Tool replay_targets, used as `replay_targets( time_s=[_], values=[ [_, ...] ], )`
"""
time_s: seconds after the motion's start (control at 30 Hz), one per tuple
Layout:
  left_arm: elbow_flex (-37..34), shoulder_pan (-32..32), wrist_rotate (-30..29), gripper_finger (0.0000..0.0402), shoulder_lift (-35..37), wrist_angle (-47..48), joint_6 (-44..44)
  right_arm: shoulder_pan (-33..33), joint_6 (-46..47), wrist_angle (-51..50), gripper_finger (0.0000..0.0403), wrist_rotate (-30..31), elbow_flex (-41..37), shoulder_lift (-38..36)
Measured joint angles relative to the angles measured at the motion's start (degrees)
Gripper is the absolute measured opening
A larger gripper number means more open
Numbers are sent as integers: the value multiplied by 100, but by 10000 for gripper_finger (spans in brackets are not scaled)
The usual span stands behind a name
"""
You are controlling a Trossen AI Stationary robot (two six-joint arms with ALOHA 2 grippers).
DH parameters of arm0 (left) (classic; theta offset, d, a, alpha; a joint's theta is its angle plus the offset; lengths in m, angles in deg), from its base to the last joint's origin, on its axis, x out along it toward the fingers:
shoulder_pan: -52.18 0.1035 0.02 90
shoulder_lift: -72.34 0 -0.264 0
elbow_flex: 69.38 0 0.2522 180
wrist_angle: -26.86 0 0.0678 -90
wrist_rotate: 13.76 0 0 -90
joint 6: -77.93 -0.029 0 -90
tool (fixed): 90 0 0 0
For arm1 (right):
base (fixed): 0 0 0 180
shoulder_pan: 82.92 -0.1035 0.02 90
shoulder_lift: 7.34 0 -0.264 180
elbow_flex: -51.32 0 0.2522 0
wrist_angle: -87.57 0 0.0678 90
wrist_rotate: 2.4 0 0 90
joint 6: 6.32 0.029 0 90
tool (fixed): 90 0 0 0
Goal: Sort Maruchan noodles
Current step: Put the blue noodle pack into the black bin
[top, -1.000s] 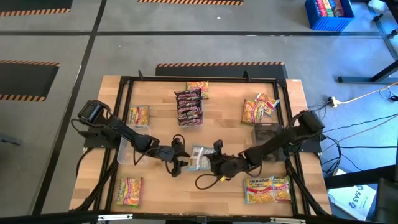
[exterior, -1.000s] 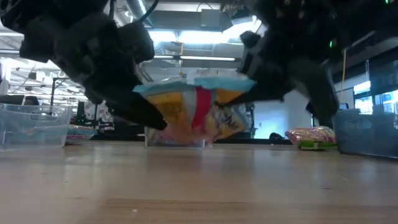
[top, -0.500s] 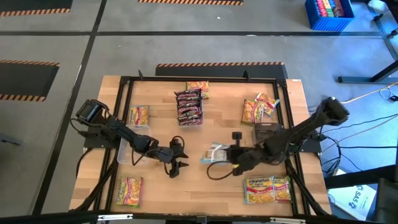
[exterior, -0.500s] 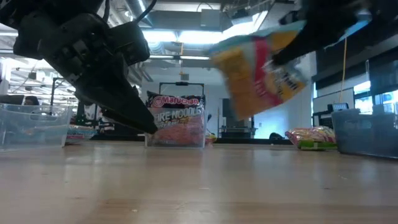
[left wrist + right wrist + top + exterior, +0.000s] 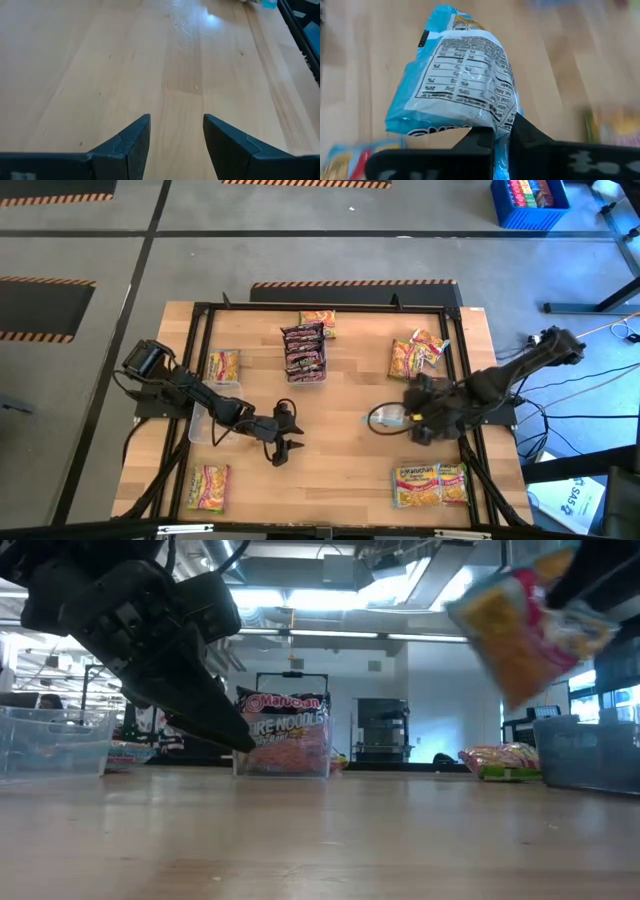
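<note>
My right gripper (image 5: 410, 418) is shut on a light blue Maruchan noodle packet (image 5: 460, 85), which hangs high above the right part of the table (image 5: 525, 625). My left gripper (image 5: 283, 452) stands open just above the bare wood near the table's middle, with nothing between its fingers (image 5: 175, 122). Maroon packets (image 5: 303, 352) stand stacked in a clear bin at the far middle. Yellow-pink packets lie flat at the far right (image 5: 415, 355), the near right (image 5: 430, 485), the near left (image 5: 207, 487) and the left (image 5: 222, 366). My right gripper pinches the light blue packet at one edge (image 5: 502, 131) between its two fingers. The fingers come slanting down from the table's right side. The packet sticks out past the fingertips, lifted clear of the table and tilted, its printed back toward the wrist camera.
A clear bin (image 5: 200, 422) sits beside the left arm and a darker bin (image 5: 428, 393) by the right arm. Another packet (image 5: 318, 322) lies behind the maroon stack. A black frame (image 5: 200, 310) runs around the table top. Bare wood lies in the middle.
My right gripper has risen and drawn back toward the table's right edge, rolling its wrist, with the light blue packet shut in it. The packet has gone from just above the table's middle, close to my left gripper, to high and clear on the right.
</note>
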Motion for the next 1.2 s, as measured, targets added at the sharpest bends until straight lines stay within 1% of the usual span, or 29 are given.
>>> replay_targets(
  time_s=[0.07,0.13,0.2,0.3,0.4,0.47,0.63,0.8,0.93,1.07,1.2],
  values=[
    [-2,0,-3,176,0,-8,-2,-2,349,-685,2,-54,194,-79],
    [-2,0,-10,176,0,-24,-2,-2,646,-1333,2,17,446,-112],
    [-2,0,-28,176,0,-25,-2,-2,849,-1787,2,236,672,-103],
    [-4,0,-96,176,-2,-24,-4,2,1028,-2381,2,263,948,-46],
    [-6,0,-106,176,-2,-24,-4,9,1322,-2982,2,266,994,-41],
    [-7,-4,-109,176,-2,-26,-4,79,1530,-3206,2,291,868,-42],
    [-7,-4,-243,176,-2,-65,-15,302,1743,-3533,2,-177,422,-35],
    [-7,-4,-427,176,-4,-120,-15,776,1703,-3740,2,-495,224,-35],
    [-7,-4,-437,176,-4,-120,-15,1293,1366,-3702,3,-744,140,-35],
    [-7,-4,-438,176,-4,-120,-15,1900,1027,-3671,3,-1116,-4,-37],
    [-7,-4,-438,176,-6,-120,-13,2331,628,-3594,3,-1300,-94,-35]
  ],
)
